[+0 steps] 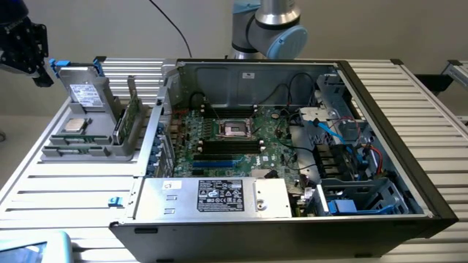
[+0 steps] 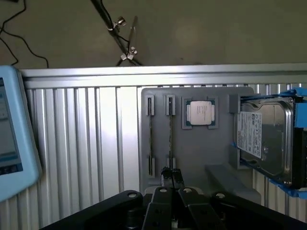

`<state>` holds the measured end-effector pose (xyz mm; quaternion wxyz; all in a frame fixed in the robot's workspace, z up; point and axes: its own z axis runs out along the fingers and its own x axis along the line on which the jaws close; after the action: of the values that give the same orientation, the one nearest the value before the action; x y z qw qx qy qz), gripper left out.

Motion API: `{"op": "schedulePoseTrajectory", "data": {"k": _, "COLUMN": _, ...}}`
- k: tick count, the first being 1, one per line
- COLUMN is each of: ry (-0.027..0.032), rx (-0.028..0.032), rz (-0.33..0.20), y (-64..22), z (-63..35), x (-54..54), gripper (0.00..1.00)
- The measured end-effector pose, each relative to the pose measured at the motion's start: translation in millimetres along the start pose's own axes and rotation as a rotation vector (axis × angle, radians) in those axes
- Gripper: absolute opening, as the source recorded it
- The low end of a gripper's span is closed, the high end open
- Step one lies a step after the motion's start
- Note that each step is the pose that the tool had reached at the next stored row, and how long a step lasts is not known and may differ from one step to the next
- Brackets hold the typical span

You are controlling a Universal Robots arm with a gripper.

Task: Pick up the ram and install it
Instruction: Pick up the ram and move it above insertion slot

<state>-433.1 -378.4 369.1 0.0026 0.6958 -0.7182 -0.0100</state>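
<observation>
Two thin ram sticks [image 2: 170, 139] lie edge-up in the slots of a grey holder [image 2: 201, 153]; in the exterior view they are at the holder's near end [image 1: 73, 140]. My gripper [image 2: 171, 175] hangs well above them, its fingertips together with nothing between them. In the exterior view the gripper [image 1: 40, 71] is at the upper left, beyond the holder [image 1: 55, 153]. The black memory slots [image 1: 230, 147] sit on the motherboard just above and below the processor socket [image 1: 235, 129] inside the open computer case [image 1: 395, 126].
The holder also carries a silver processor chip [image 2: 200, 113] and a grey drive with a white label [image 2: 264, 136]. A green board [image 1: 128, 123] stands on edge at the holder's case side. A light-blue device [image 2: 12, 139] lies beside the ribbed table. Cables and a power supply [image 1: 219, 196] crowd the case.
</observation>
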Motion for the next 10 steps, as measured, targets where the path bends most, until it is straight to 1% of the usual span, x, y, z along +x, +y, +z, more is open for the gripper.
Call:
{"op": "schedulePoseTrajectory", "data": {"k": 6, "ry": 0.0001, "rx": 0.0, "rz": -0.003, "y": 0.0, "z": 0.0, "x": 0.0, "gripper": 0.11}}
{"op": "schedulePoseTrajectory", "data": {"k": 7, "ry": 0.0, "rx": 0.0, "rz": -0.004, "y": 0.0, "z": 0.0, "x": 0.0, "gripper": 0.12}}
{"op": "schedulePoseTrajectory", "data": {"k": 8, "ry": 0.0001, "rx": -0.0001, "rz": -0.005, "y": 0.0, "z": 0.0, "x": 0.0, "gripper": 0.18}}
{"op": "schedulePoseTrajectory", "data": {"k": 9, "ry": 0.0001, "rx": 0.0, "rz": -0.005, "y": 0.0, "z": 0.0, "x": 0.0, "gripper": 0.18}}
{"op": "schedulePoseTrajectory", "data": {"k": 10, "ry": 0.0001, "rx": 0.0, "rz": -0.006, "y": 0.0, "z": 0.0, "x": 0.0, "gripper": 0.25}}
